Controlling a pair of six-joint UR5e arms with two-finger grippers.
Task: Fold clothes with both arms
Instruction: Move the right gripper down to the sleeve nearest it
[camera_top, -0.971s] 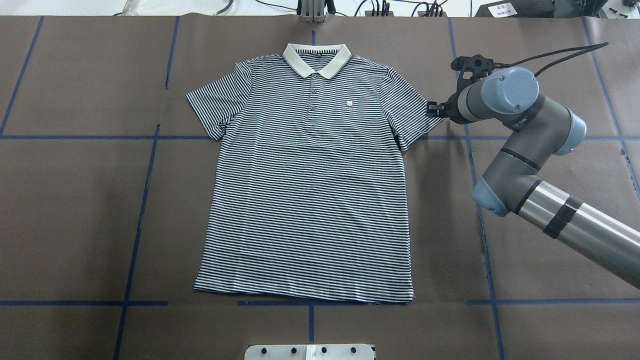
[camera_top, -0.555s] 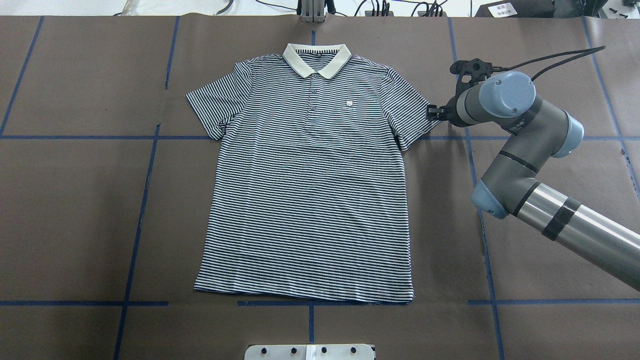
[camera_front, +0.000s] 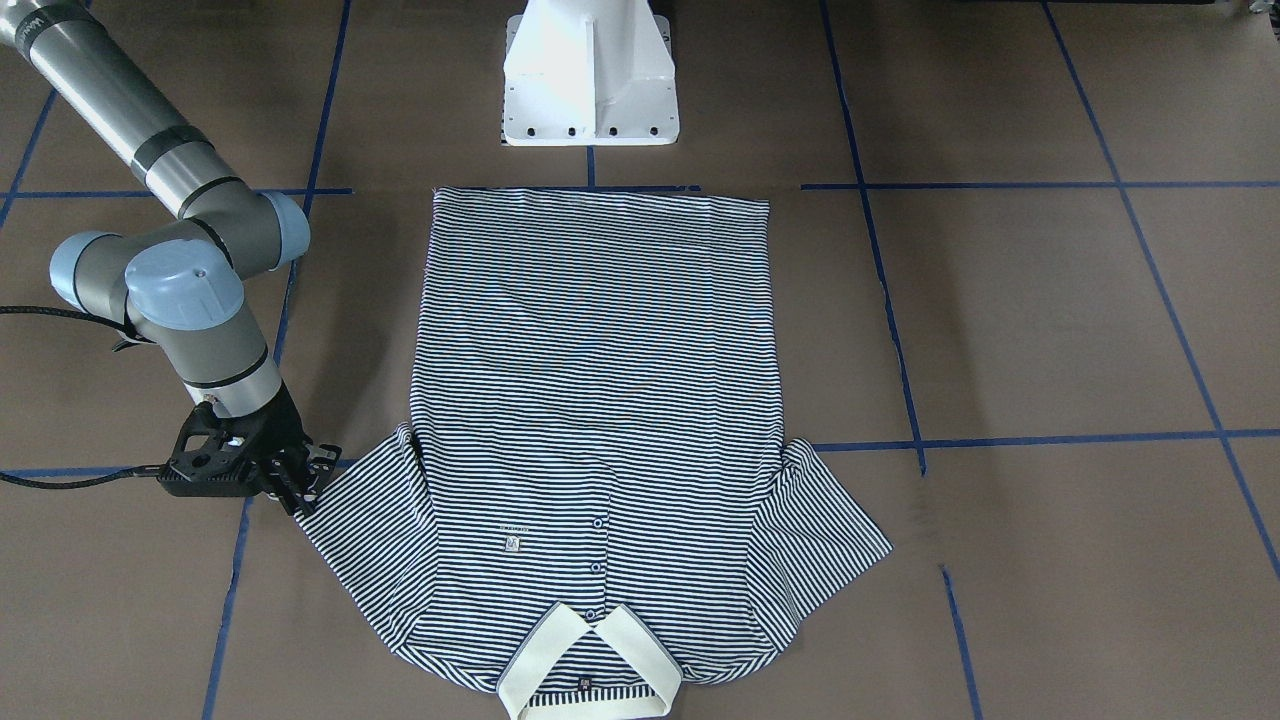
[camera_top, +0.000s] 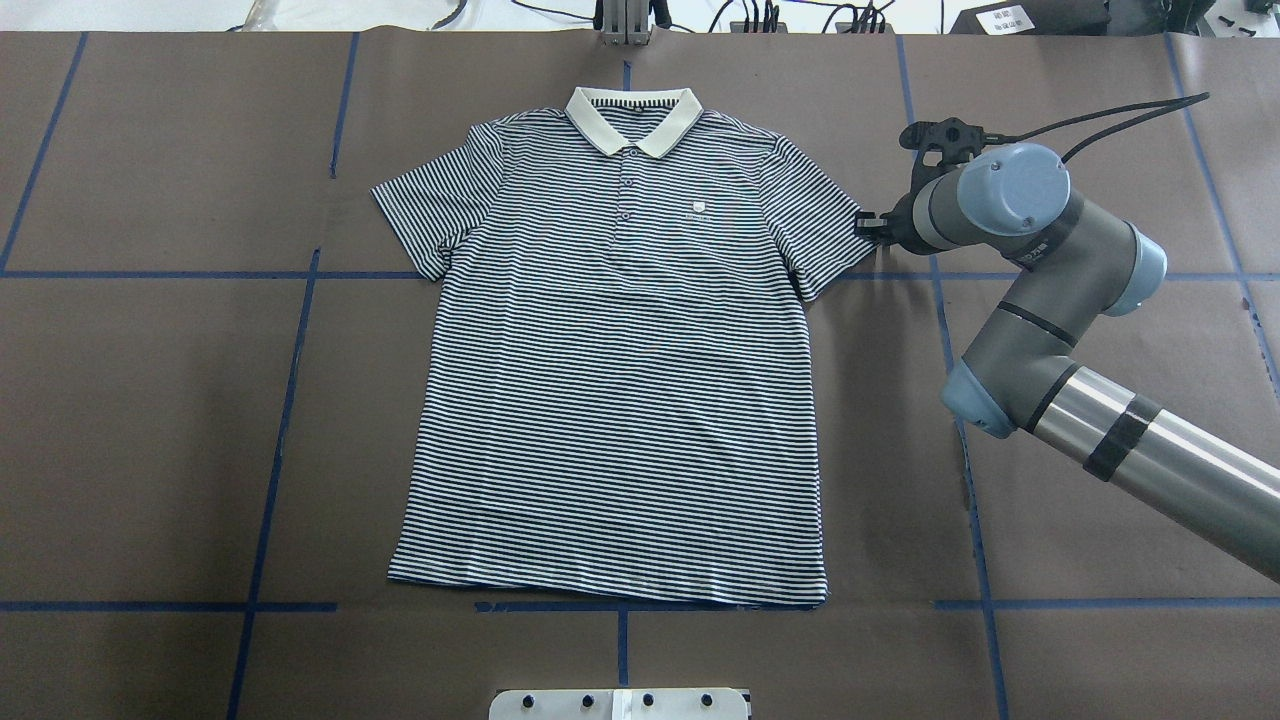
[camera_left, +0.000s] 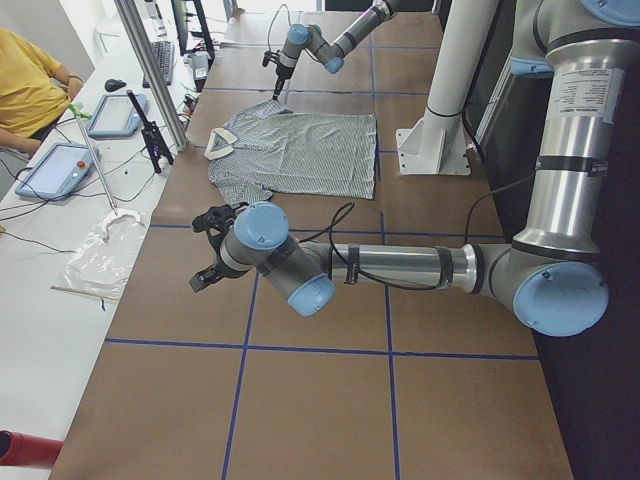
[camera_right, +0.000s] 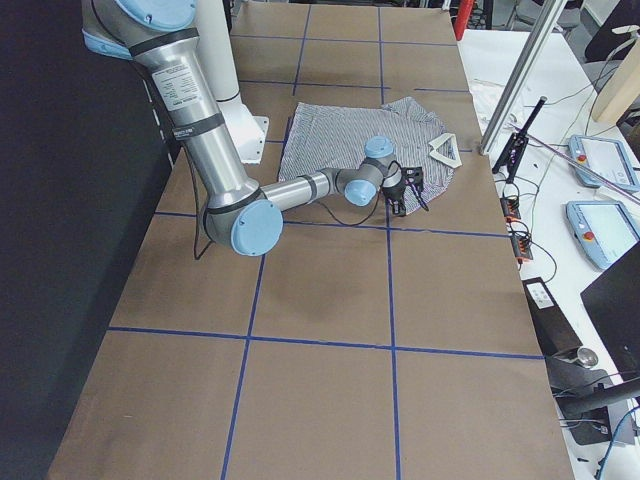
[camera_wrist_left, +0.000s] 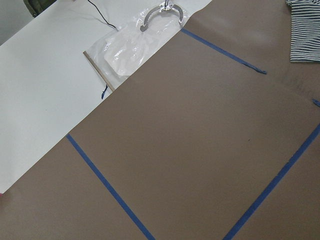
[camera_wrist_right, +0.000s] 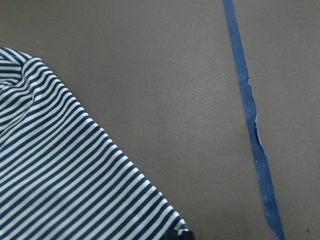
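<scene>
The polo (camera_top: 620, 380) lies flat and face up in the middle of the table (camera_top: 150, 420), collar away from the robot. Overhead and front views put the right gripper (camera_top: 872, 228) low at the hem of the sleeve (camera_top: 815, 225) on its side, but whether its tips pinch the cloth I cannot tell. Only the left-end view shows the left gripper (camera_left: 206, 250), over bare table well apart from the polo, its opening unreadable there.

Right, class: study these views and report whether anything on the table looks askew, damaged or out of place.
Almost nothing. The striped polo shirt lies flat, face up, sleeves spread, collar neat. Only the blue tape line beside its sleeve is torn and ragged along one edge.
</scene>
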